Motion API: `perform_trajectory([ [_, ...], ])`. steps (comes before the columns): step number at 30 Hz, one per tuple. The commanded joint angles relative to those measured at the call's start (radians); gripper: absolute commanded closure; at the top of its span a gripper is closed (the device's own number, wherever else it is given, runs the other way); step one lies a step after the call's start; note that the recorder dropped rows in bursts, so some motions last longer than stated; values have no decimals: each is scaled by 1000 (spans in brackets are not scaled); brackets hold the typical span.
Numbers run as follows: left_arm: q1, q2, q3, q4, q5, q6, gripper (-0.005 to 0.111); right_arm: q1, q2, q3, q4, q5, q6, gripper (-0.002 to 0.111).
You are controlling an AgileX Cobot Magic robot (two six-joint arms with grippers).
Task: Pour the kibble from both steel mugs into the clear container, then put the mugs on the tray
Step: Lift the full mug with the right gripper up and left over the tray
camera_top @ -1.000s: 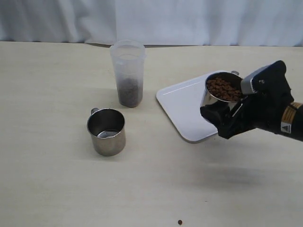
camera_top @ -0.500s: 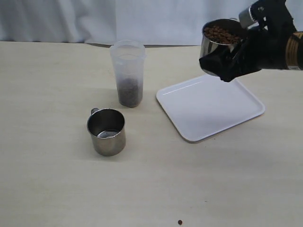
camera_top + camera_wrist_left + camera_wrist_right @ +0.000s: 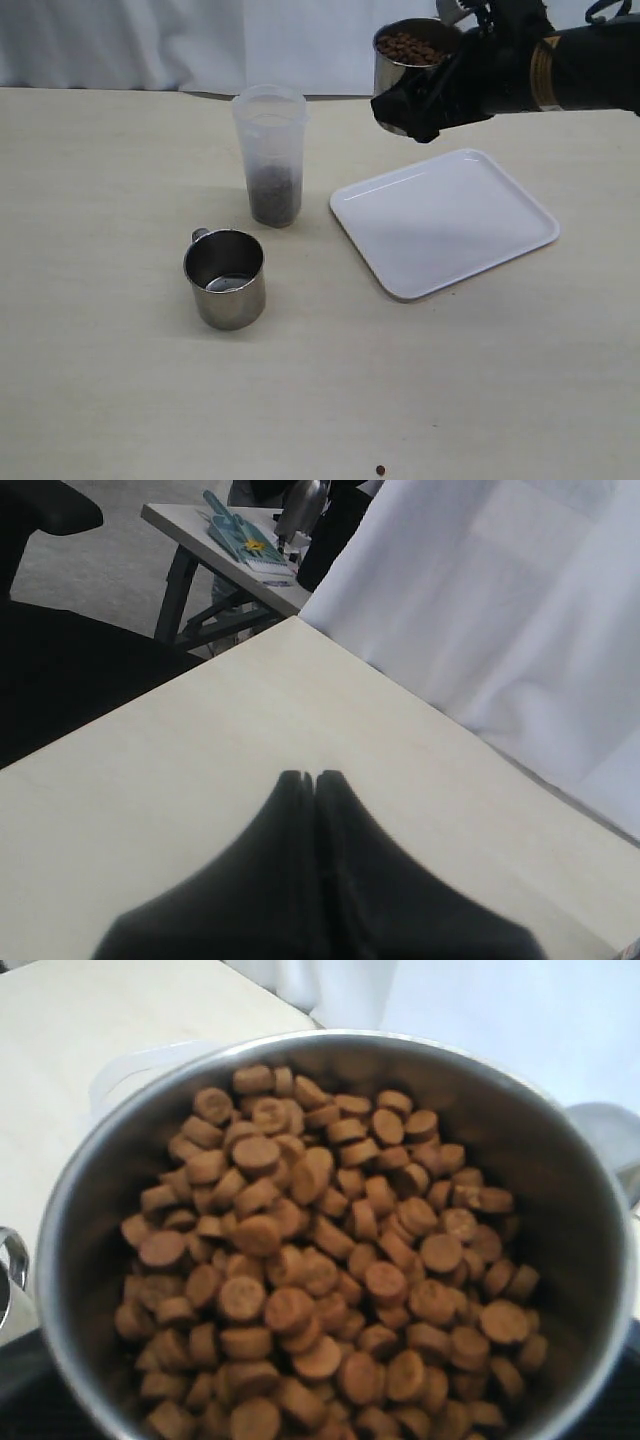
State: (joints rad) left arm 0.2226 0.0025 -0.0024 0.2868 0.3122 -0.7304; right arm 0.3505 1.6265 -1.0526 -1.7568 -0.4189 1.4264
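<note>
right fingers (image 3: 418, 112) clamped on full mug (image 3: 388, 68) | left fingers (image 3: 285, 880) pressed together | mug to be centred over container (image 3: 270, 160), tipped slowly

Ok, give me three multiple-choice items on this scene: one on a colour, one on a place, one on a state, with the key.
1. The tray is
A. white
B. blue
C. black

2. The empty mug stands
A. on the tray
B. on the table, nearer the camera than the clear container
C. inside the clear container

3. The held mug in the right gripper is
A. empty
B. upside down
C. filled with kibble

Key:
1. A, the exterior view shows a plain white tray with nothing on it.
2. B, the empty mug sits on bare table, apart from both the tray and the clear container.
3. C, the right wrist view looks straight into the held mug and shows it packed with brown pellets.
</note>
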Motion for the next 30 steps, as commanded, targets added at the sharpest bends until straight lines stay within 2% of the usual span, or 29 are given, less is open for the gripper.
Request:
perform_trajectory([
  [1, -3, -3, 2, -8, -3, -3, 107, 13, 35, -44, 12, 9, 6, 103],
  [7, -3, -3, 2, -8, -3, -3, 107, 63, 92, -140, 12, 34, -5, 103],
  [11, -3, -3, 2, -8, -3, -3, 107, 117, 121, -203, 12, 118, -22, 103],
  [30, -3, -3, 2, -5, -3, -3, 107, 115, 141, -210, 12, 128, -25, 103],
])
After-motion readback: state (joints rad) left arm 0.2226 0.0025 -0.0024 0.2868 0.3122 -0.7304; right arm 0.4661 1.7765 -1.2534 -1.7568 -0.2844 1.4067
